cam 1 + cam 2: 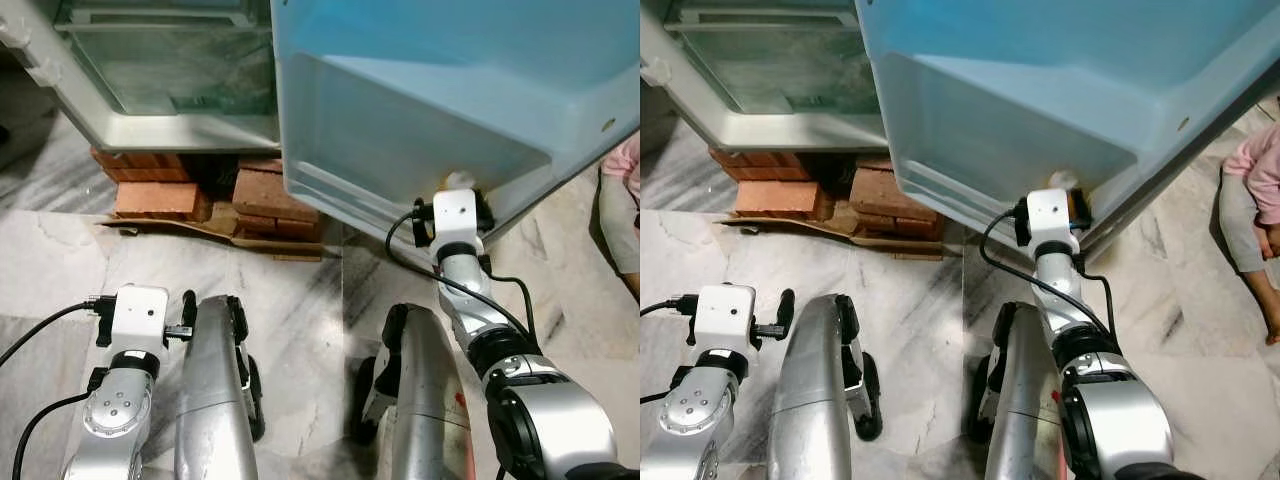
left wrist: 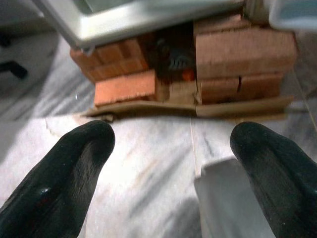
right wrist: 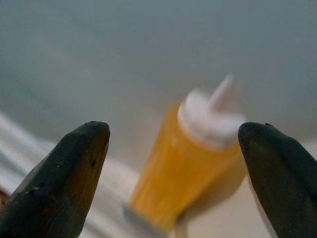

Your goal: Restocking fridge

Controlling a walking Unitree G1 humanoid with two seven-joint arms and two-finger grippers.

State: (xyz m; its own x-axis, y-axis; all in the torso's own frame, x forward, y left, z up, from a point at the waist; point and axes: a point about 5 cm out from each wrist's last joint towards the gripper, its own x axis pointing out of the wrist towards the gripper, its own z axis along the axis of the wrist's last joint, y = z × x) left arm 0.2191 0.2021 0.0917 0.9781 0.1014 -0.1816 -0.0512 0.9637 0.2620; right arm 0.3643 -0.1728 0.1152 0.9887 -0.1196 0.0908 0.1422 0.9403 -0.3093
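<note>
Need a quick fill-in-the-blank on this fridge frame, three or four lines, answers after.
1. The fridge stands on a stack of ____.
2. The right tool is open, with an orange ____ with a white cap between its fingers' tips in the right wrist view.
3. The left tool is open above the ____ floor.

Missing words: bricks; bottle; marble

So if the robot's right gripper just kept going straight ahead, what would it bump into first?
Most likely the yellow squeeze bottle with the white nozzle cap, which sits between the right gripper's open fingers, standing in the pale blue fridge door shelf. Depth is blurry.
</note>
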